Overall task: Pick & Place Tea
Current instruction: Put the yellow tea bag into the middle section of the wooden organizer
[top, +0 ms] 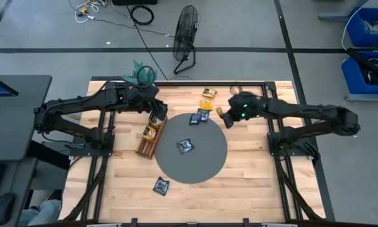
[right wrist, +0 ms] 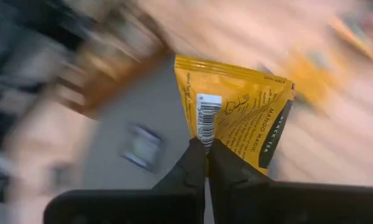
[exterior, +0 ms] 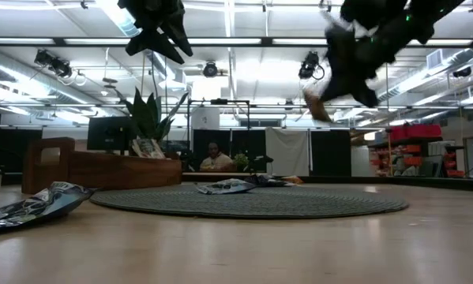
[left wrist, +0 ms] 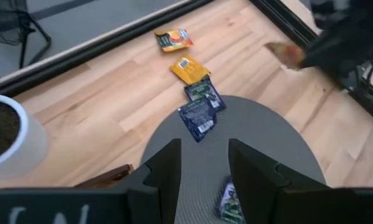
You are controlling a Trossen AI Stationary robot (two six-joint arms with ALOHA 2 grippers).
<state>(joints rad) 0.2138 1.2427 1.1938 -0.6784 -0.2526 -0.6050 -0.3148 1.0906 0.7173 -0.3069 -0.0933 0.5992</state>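
I am holding one yellow-orange sachet pinched in the right gripper, jaws closed on it, above the mat's far edge. My left gripper is hovering over the wooden tray, jaws parted and gripping nothing. I am counting four dark sachets and two yellow ones lying on the counter.

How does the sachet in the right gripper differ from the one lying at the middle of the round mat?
The yellow-orange sachet is pinched by its edge in the shut right gripper and hangs off the table; the dark sachet lies flat and free on the grey mat. One is yellow-orange with a barcode showing, the other dark blue-black. Both are small, flat, squarish tea packets.
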